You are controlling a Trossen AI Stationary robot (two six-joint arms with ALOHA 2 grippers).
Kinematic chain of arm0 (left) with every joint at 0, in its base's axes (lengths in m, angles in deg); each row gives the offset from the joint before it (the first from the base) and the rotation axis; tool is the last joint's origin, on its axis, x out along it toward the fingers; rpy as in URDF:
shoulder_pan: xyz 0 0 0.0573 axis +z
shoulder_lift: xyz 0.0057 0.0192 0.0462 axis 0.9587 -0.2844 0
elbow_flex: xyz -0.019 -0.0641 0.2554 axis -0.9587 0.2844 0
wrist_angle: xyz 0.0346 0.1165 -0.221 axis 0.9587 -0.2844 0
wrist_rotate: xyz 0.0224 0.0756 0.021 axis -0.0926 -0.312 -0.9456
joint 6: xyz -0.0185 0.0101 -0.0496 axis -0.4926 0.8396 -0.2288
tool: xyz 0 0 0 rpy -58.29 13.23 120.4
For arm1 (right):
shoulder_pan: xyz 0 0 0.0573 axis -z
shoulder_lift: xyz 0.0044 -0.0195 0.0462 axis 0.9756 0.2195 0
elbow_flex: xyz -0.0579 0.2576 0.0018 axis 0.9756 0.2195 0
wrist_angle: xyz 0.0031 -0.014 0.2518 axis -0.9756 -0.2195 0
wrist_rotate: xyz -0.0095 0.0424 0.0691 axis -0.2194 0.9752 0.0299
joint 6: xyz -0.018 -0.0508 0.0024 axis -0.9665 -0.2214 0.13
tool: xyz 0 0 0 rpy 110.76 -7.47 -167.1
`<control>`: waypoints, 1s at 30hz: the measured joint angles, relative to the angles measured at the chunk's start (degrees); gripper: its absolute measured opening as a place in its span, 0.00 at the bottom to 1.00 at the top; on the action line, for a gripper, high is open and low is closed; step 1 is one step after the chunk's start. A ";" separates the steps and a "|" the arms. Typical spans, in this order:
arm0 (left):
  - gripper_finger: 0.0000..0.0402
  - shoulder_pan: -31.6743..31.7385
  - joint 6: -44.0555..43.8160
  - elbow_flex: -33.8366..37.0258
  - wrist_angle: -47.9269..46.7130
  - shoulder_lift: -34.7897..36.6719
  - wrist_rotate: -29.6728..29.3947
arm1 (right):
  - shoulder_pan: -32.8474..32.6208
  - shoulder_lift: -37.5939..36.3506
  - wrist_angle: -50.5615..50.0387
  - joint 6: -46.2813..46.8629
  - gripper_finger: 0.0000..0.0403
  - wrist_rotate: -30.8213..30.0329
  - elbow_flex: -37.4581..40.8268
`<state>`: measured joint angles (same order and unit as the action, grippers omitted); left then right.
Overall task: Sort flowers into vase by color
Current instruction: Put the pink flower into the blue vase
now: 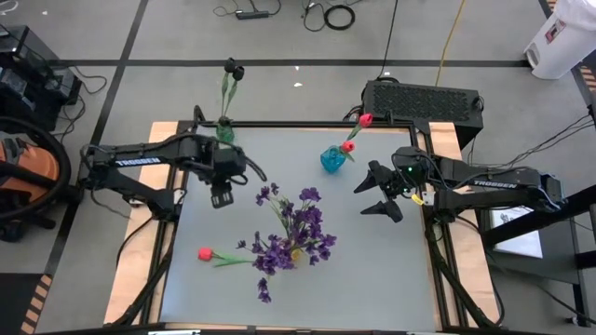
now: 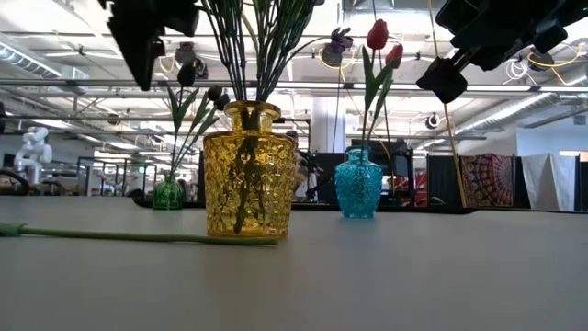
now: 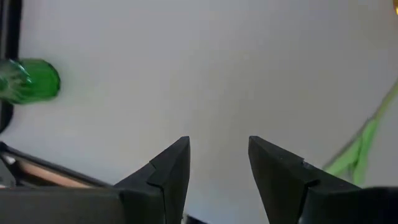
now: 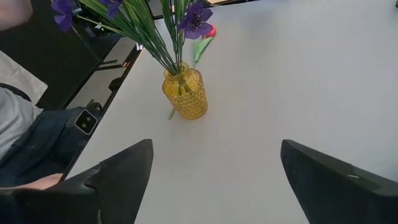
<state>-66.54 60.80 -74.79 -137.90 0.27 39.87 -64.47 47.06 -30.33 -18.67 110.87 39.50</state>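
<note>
A yellow glass vase (image 2: 248, 170) stands mid-table with purple sprays (image 1: 293, 228) in it, also in the right wrist view (image 4: 185, 93). A blue vase (image 1: 332, 158) holds two red tulips (image 1: 358, 130). A green vase (image 1: 224, 131) at the far edge holds black-headed blooms (image 1: 235, 69). One red tulip (image 1: 206, 254) lies flat on the table near the left edge, its stem (image 2: 138, 237) pointing at the yellow vase. My left gripper (image 1: 222, 197) hovers open above the table between the green vase and the purple sprays. My right gripper (image 1: 374, 194) hovers open right of the blue vase.
A black box (image 1: 424, 97) sits past the table's far right corner. The grey tabletop (image 1: 372, 270) has free room near its right and near sides. A person's clothing (image 4: 25, 130) shows beyond the table edge in the right wrist view.
</note>
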 joint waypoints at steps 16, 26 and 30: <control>0.43 -19.68 -18.39 0.02 -7.97 0.02 2.41 | 0.00 0.00 -0.04 0.02 0.86 0.00 0.00; 0.43 -34.81 -26.33 0.05 -8.15 0.69 -0.13 | -0.01 0.00 -0.04 0.02 0.86 0.00 0.00; 0.43 -39.27 -31.09 0.07 -8.17 1.99 -1.03 | 0.00 -0.01 -0.04 0.02 0.86 0.00 0.00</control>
<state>-105.80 29.71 -74.72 -146.07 2.26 38.84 -64.48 47.05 -30.37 -18.65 110.87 39.50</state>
